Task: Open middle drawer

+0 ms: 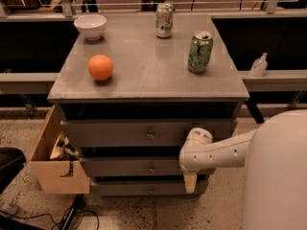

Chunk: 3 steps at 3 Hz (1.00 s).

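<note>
Pincer [190, 182], fully open, hung right of the knob [151, 168] on the middle drawer [120, 167]; closing there would likely miss it.

The middle drawer [124, 167] is being seen as the second of three in the grey cabinet [144, 110]. It is a long, flat grey front of medium height, lying level. Its small round metal knob [151, 168] is being carried at the middle of the front. The front is being kept roughly in line with the fronts above and below, under a dark band of shadow. Its right end is being covered by the claw [190, 183], which is hanging downward in front of it, well right of the knob.
</note>
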Tool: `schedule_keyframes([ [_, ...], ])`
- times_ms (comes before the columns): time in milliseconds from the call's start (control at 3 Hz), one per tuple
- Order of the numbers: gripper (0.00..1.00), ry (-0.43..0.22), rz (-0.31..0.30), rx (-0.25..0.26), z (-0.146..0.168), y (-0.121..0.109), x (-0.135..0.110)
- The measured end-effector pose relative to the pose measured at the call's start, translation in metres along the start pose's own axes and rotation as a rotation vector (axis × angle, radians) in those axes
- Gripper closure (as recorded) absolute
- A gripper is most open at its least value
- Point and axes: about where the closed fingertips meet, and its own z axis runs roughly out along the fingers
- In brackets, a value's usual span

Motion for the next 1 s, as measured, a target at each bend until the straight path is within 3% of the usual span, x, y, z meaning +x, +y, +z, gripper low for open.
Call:
schedule_keyframes([
  [667, 0.00, 0.016, -0.022, -0.074, -0.008, 0.010, 0.005],
  [1000, 0.16, -0.003, -0.032, -0.115, 0.003, 0.017, 0.002],
])
